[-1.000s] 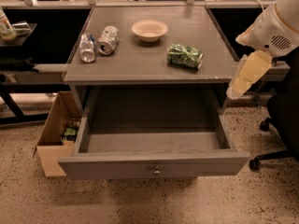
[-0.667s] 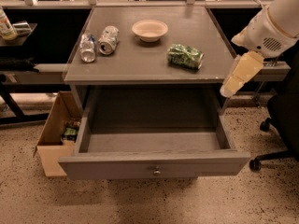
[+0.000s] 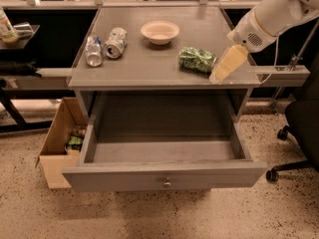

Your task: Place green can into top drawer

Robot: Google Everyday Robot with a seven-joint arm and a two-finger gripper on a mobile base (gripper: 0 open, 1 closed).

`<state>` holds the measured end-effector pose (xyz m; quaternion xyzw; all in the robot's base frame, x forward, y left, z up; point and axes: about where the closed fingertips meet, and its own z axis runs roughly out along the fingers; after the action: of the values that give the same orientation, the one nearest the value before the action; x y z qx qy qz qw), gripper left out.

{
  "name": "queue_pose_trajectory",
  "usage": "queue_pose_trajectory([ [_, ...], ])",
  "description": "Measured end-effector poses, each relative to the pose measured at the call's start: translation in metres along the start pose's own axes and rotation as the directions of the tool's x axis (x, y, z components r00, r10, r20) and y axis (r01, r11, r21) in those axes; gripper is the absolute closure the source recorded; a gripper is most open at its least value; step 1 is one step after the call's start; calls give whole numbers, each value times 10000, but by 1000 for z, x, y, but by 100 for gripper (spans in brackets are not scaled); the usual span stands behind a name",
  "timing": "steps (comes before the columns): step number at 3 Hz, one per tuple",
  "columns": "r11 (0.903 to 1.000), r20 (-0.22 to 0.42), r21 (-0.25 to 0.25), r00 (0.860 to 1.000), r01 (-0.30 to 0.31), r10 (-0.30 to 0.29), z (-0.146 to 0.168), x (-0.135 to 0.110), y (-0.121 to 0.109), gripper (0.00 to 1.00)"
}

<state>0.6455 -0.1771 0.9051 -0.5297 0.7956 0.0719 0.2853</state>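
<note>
**green can on the tabletop, gripper just beside it, drawer pulled out below**

we see the green can point(image 3: 198, 59) lying on its side on the grey tabletop point(image 3: 149, 71), near the right front corner. the gripper point(image 3: 220, 75), a cream-coloured wedge at the end of the white arm point(image 3: 271, 14), points down and to the left. its tip is just to the right of the can, over the table's front edge. we cannot tell whether it touches the can, nor whether the tool is wide or narrow.

the top drawer point(image 3: 124, 177) stands pulled out under the tabletop, its floor in full view and its small round knob point(image 3: 167, 183) at the middle of the front panel.

behind the can and to its left sits a shallow pale bowl point(image 3: 160, 32). two silver cans point(image 3: 104, 46) lie side by side at the left of the tabletop, well apart from the green one. a brown cardboard box point(image 3: 59, 142) rests on the speckled floor against the drawer's left side, with small items inside. a dark office chair point(image 3: 300, 128) stands at the right, near the drawer's right corner.
</note>
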Motion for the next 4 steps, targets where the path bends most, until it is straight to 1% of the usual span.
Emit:
queue_pose_trajectory([
  [1, 9996, 346, -263, 9993, -105, 114, 31, -14, -18, 0],
  [2, 9974, 535, -694, 9983, -197, 235, 71, -20, -29, 1],
  [3, 9941, 441, -1035, 9984, -316, 363, 103, -15, -34, 31],
  [4, 9920, 364, -1226, 9987, -300, 347, 118, -13, -34, 62],
])
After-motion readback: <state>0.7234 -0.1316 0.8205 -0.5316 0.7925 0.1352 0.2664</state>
